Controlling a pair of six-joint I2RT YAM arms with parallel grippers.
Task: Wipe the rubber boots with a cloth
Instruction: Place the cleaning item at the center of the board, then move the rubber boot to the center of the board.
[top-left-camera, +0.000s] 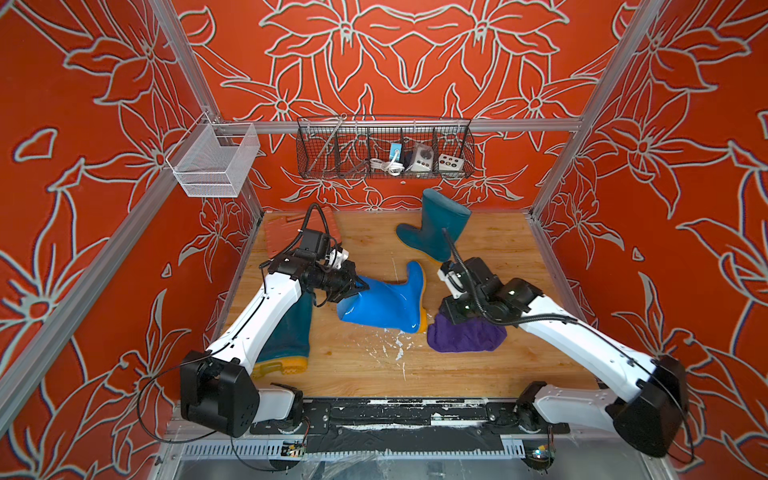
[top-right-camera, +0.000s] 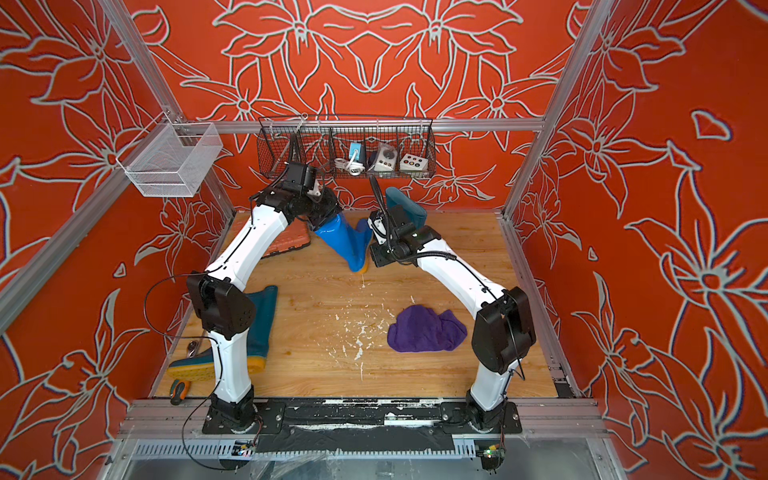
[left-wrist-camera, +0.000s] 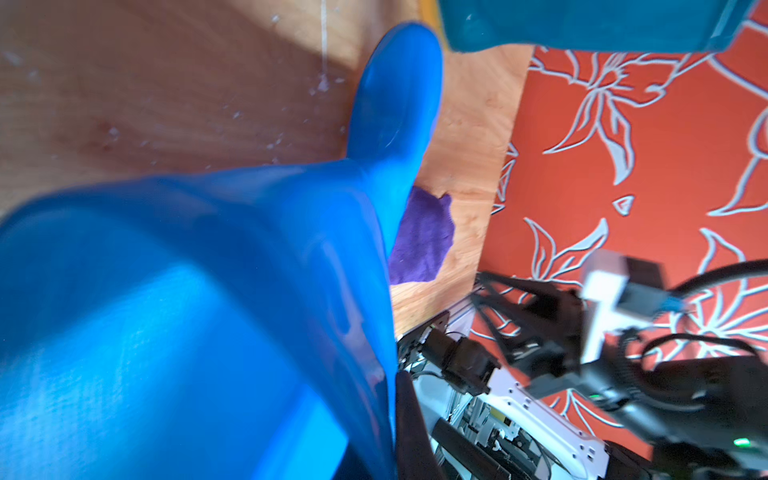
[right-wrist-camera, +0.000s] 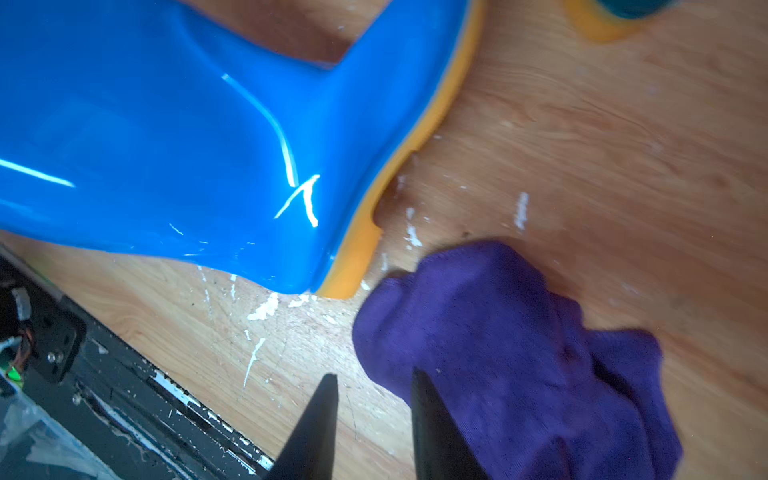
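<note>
Cloth pick-up: left pincer (top-left-camera: 360, 286) clamped on glossy bright blue rubber boot's (top-left-camera: 386, 301) shaft; right pincer (right-wrist-camera: 373, 374), apart, above crumpled purple terry cloth (right-wrist-camera: 519, 353) lying beside its heel; next, lower and close

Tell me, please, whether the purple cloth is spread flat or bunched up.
Bunched up: the cloth lies on the table in a rumpled heap with raised folds, not flat.

Bare counter (top-left-camera: 365, 370) lies open along the front edge. In the middle, the lying blue boot (top-left-camera: 386, 303) blocks the way, with the purple cloth (top-left-camera: 465, 337) just beside its sole. A teal boot (top-left-camera: 436, 226) stands behind them, and a second teal boot (top-left-camera: 291, 336) lies by the left wall (top-left-camera: 199, 266).
</note>
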